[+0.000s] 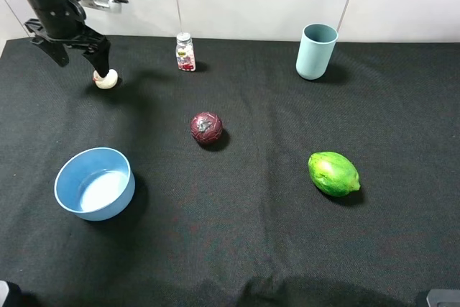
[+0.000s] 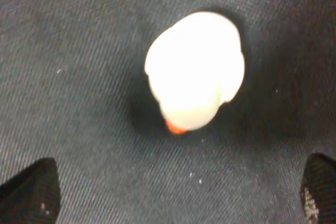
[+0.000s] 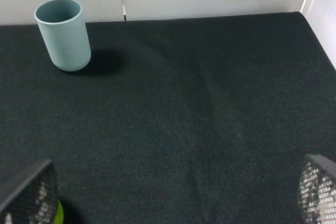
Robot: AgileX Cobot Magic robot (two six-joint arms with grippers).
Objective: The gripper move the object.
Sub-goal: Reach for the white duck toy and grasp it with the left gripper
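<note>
One lumpy, cream-white duck toy [image 2: 194,69] shows a small orange tip.

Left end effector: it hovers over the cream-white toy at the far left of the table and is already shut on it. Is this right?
Not quite. The left end effector is over the cream-white toy, but it is open: the left wrist view shows its fingers wide apart and the toy lying free on the black cloth.
</note>
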